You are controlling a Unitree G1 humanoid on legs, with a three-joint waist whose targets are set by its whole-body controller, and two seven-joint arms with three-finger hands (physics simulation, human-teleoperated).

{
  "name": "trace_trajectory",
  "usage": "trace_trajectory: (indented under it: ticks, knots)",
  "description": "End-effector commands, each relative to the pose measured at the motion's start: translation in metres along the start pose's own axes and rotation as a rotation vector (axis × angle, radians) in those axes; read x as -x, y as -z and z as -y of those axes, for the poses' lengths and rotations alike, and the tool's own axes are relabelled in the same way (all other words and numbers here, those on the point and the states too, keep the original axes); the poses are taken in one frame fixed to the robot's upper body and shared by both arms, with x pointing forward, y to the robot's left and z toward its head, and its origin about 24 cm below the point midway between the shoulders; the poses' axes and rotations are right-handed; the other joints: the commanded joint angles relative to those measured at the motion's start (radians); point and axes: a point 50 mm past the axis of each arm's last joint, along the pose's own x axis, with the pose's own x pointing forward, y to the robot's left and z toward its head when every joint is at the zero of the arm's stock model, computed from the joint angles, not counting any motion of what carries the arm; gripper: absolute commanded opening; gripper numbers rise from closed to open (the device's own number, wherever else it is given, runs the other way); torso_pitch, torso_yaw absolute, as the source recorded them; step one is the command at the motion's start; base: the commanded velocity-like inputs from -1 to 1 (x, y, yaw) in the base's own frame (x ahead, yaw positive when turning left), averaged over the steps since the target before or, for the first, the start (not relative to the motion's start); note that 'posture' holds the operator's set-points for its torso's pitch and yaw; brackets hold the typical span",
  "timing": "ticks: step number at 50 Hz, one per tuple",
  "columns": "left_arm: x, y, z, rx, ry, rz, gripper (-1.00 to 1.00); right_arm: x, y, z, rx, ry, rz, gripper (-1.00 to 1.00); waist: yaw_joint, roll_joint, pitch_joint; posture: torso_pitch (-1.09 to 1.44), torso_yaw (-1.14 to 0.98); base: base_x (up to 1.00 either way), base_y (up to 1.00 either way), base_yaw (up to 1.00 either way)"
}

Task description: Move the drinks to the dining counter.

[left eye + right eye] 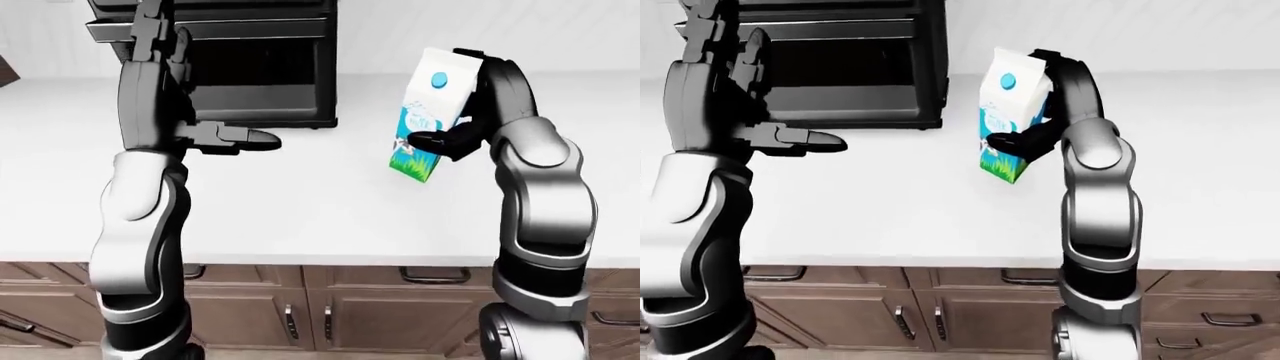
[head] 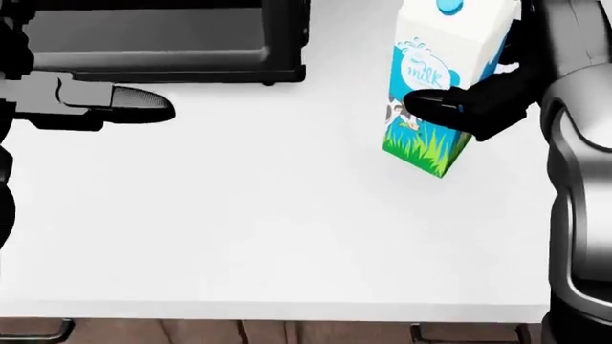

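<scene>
Milk carton [image 2: 435, 93]: white and blue with a grass print and blue cap, tilted, held clear above the white tabletop [image 2: 267, 229], the right hand [image 2: 478, 100] with its fingers wrapped round the lower half. Left hand [image 1: 225, 137]: empty, fingers extended, level over the tabletop beside a black oven [image 1: 255, 64]. Brown cabinets [image 1: 330, 315] below the tabletop edge

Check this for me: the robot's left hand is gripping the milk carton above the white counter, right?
Not quite. It is the right hand that grips the milk carton above the white counter, as the left-eye view shows. The left hand holds nothing.
</scene>
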Motion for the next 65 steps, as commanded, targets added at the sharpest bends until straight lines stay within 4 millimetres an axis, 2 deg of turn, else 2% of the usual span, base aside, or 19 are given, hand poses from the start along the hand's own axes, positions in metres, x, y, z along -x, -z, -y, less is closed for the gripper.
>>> trace_trajectory:
  ticks: [1,5,15,17,19,20,22,27,32,33,34,44,47,48,50,53,59,61,65]
  knots:
    - [-0.0021,-0.0149,-0.0066,-0.012,-0.028,0.074,1.00,0.0030,-0.0258,0.0027,0.008,0.021,0.136,-1.00,0.008,-0.003,-0.022,0.00,0.00,0.00,0.00,0.00]
    - [-0.0027,-0.0150,-0.0061,-0.013,-0.029,0.076,1.00,0.0027,-0.0255,0.0003,0.015,0.009,0.144,-1.00,-0.006,0.036,-0.037,0.00,0.00,0.00,0.00,0.00]
    - [-0.0008,-0.0137,-0.0065,-0.016,-0.029,0.074,1.00,0.0068,-0.0272,0.0000,0.032,0.000,0.153,-1.00,0.018,0.008,-0.041,0.00,0.00,0.00,0.00,0.20]
    - [-0.0002,-0.0134,-0.0062,-0.017,-0.029,0.073,1.00,0.0081,-0.0267,-0.0003,0.028,-0.001,0.156,-1.00,0.021,-0.017,-0.041,0.00,0.00,0.00,0.00,0.92]
    - [0.0000,-0.0133,-0.0058,-0.017,-0.028,0.073,1.00,0.0091,-0.0272,0.0002,0.032,0.000,0.154,-1.00,0.023,-0.074,-0.038,0.00,0.00,0.00,0.00,0.94]
    - [0.0001,-0.0129,-0.0058,-0.017,-0.028,0.072,1.00,0.0096,-0.0283,0.0005,0.030,0.001,0.158,-1.00,0.025,-0.043,-0.030,0.00,0.00,0.00,0.00,0.95]
    - [0.0003,-0.0123,-0.0056,-0.017,-0.027,0.071,1.00,0.0096,-0.0279,0.0007,0.033,0.004,0.158,-1.00,0.034,-0.060,-0.029,0.00,0.00,0.00,0.00,0.95]
    - [0.0010,-0.0123,-0.0062,-0.017,-0.027,0.071,1.00,0.0101,-0.0274,0.0001,0.033,0.000,0.158,-1.00,0.035,-0.024,-0.020,0.00,0.00,0.00,0.00,0.95]
    - [0.0009,-0.0116,-0.0046,-0.020,-0.025,0.071,1.00,0.0113,-0.0271,0.0002,0.036,0.001,0.158,-1.00,0.029,0.052,-0.023,0.00,0.00,0.00,0.00,0.95]
    - [0.0009,-0.0113,-0.0044,-0.021,-0.025,0.070,1.00,0.0112,-0.0273,0.0000,0.034,0.000,0.160,-1.00,0.030,0.087,-0.036,0.00,0.00,0.00,0.00,0.95]
    - [0.0005,-0.0114,-0.0042,-0.022,-0.024,0.071,1.00,0.0108,-0.0268,-0.0002,0.036,-0.001,0.158,-1.00,0.030,0.089,-0.050,0.00,0.00,0.00,0.00,0.94]
    - [-0.0019,-0.0144,-0.0046,-0.021,-0.021,0.074,1.00,0.0073,-0.0291,-0.0027,0.035,-0.014,0.165,-1.00,0.035,-0.029,-0.010,0.00,0.00,0.00,0.00,0.94]
    - [-0.0025,-0.0144,-0.0043,-0.022,-0.021,0.075,1.00,0.0063,-0.0281,-0.0037,0.035,-0.018,0.164,-1.00,0.022,-0.118,-0.036,0.00,0.00,0.00,0.00,0.94]
    - [-0.0025,-0.0143,-0.0043,-0.021,-0.022,0.075,1.00,0.0061,-0.0280,-0.0039,0.035,-0.019,0.164,-1.00,0.025,-0.070,-0.018,0.00,0.00,0.00,0.00,0.95]
    - [-0.0020,-0.0134,-0.0042,-0.022,-0.022,0.073,1.00,0.0063,-0.0277,-0.0040,0.035,-0.020,0.165,-1.00,0.035,-0.085,-0.025,0.00,0.00,0.00,0.00,0.95]
    - [-0.0016,-0.0132,-0.0041,-0.023,-0.022,0.074,1.00,0.0068,-0.0268,-0.0044,0.035,-0.021,0.164,-1.00,0.037,-0.056,-0.029,0.00,0.00,0.00,0.00,0.95]
    - [-0.0008,-0.0114,-0.0044,-0.027,-0.023,0.070,1.00,0.0069,-0.0258,-0.0049,0.036,-0.025,0.164,-1.00,0.023,0.033,-0.022,0.00,0.00,0.00,0.00,0.95]
    - [-0.0003,-0.0107,-0.0039,-0.029,-0.021,0.070,1.00,0.0065,-0.0260,-0.0052,0.036,-0.025,0.165,-1.00,0.023,0.086,-0.035,0.00,0.00,0.00,0.00,0.95]
    - [0.0004,-0.0102,-0.0039,-0.029,-0.021,0.067,1.00,0.0072,-0.0251,-0.0053,0.035,-0.025,0.165,-1.00,0.047,0.066,-0.040,0.00,0.00,0.00,0.00,0.95]
